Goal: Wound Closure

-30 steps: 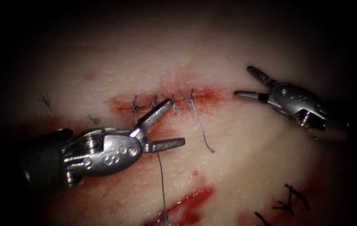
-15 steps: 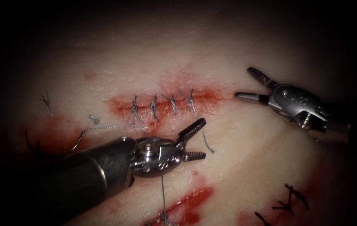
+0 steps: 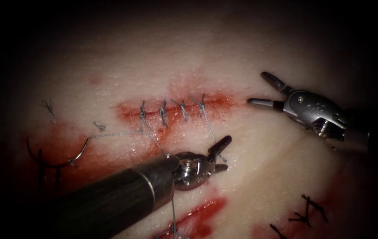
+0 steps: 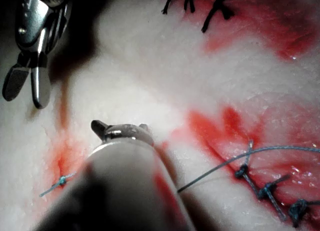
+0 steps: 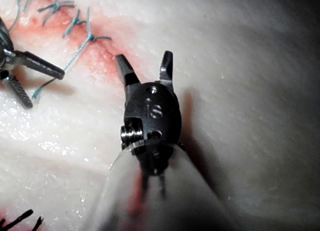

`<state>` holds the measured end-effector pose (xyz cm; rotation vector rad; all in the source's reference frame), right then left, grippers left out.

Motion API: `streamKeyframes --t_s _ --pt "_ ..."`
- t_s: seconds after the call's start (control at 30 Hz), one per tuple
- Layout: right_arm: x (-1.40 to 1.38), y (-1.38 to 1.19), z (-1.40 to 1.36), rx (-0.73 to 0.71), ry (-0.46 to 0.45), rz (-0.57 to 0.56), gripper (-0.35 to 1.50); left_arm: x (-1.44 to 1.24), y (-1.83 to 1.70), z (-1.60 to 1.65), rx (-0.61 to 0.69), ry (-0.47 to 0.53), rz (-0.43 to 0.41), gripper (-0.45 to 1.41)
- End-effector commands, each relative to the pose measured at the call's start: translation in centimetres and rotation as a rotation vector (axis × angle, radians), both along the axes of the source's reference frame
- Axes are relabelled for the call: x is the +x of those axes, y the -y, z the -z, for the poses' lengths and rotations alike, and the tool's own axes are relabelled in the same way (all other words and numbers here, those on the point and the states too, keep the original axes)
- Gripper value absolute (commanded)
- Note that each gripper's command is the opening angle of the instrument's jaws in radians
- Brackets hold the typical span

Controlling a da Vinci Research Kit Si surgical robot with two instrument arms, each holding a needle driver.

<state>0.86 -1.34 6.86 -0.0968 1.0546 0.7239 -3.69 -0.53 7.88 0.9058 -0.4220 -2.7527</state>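
- Left arm's tool (image 3: 220,156) sits just below the stitched cut (image 3: 175,108), its jaws spread apart and pinching nothing; the upper jaw points up and right, the lower one is shorter and nearly level; its dark shaft comes in from the lower left
- The loose tail of the rightmost stitch runs down from the cut and passes just beside the left tool's upper jaw; whether they touch cannot be told
- Right arm's tool (image 3: 264,90) hovers off the right end of the cut, jaws wide apart and holding nothing; in the right wrist view the same tool (image 5: 144,66) shows both jaws splayed above bare tissue (image 5: 240,66), close to the red end of the cut
- Needle (image 3: 56,155) lies free on the tissue well to the left of the cut, on a patch of red fluid (image 3: 104,152), curve opening upward; held by neither tool and not in the tissue as far as can be seen
- Thread (image 3: 118,133) runs from the needle's right end across to the leftmost stitch, then slants down to the left tool's wrist; a further strand drops below that wrist toward a red pool
- Four stitches cross the cut; short cut ends of thread (image 3: 49,109) lie on the tissue to the left
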Motion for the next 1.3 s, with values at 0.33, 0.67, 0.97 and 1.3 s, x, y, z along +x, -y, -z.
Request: streamKeyframes --t_s 0.33,0.67,0.97,1.3 --pt "0.12 -0.02 -0.07 -0.006 -0.002 -0.003 0.49 -0.06 -0.08 -0.03 0.013 0.011 -0.011 -0.45" --pt "0.15 0.05 -0.33 -0.061 -0.208 0.289 0.61 0.16 -0.24 0.20 0.051 0.098 -0.058 -0.45" --pt "0.45 0.03 -0.54 -0.249 -0.191 0.381 1.45 0.31 -0.32 0.38 0.062 0.123 -0.065 -0.45" --pt "0.90 0.29 -0.52 -0.545 -0.069 0.519 1.45 0.34 -0.35 0.55 0.068 0.141 -0.050 -0.45"
